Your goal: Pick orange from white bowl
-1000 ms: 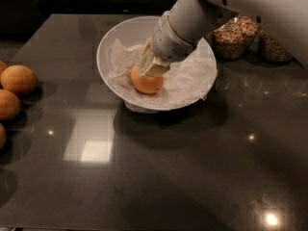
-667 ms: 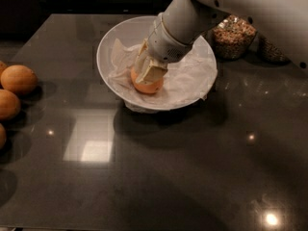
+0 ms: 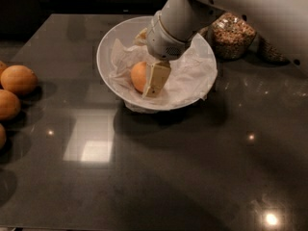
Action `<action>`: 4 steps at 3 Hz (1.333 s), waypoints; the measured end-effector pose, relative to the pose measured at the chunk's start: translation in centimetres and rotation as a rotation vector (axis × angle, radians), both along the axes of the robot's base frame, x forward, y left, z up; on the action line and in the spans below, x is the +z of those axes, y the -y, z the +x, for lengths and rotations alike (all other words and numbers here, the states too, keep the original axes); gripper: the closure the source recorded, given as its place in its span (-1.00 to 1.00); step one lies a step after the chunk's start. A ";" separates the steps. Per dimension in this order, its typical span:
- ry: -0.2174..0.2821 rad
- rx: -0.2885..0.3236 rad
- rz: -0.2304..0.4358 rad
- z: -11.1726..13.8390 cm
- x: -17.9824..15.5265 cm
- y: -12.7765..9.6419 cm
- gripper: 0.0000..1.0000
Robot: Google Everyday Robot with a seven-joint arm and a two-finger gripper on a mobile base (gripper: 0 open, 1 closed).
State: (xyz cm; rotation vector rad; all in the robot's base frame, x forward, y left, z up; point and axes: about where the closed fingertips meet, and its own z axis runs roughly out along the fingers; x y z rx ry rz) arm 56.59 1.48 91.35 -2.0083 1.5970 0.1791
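The orange (image 3: 138, 76) lies on crumpled white paper inside the white bowl (image 3: 107, 47) at the back middle of the dark table. My gripper (image 3: 153, 81) reaches down into the bowl from the upper right and sits right against the orange's right side, covering part of it. The white arm and wrist (image 3: 171, 30) hang over the bowl's middle and hide its far inner side.
Several duller tan-orange fruits (image 3: 18, 80) lie grouped at the table's left edge. Glass jars of grains (image 3: 233, 35) stand behind the bowl at the right, partly under the arm. The dark glossy table (image 3: 159, 177) stretches toward the front.
The wrist has shifted slightly right over the bowl. More of the orange's left side now shows beside the gripper. The bowl has not moved.
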 end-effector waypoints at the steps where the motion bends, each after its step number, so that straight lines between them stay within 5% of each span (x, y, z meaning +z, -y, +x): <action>1: 0.011 -0.018 -0.012 1.1 -0.2 0.8 -0.52; 4: -0.020 -0.043 -0.002 3.2 -3.4 1.5 -0.38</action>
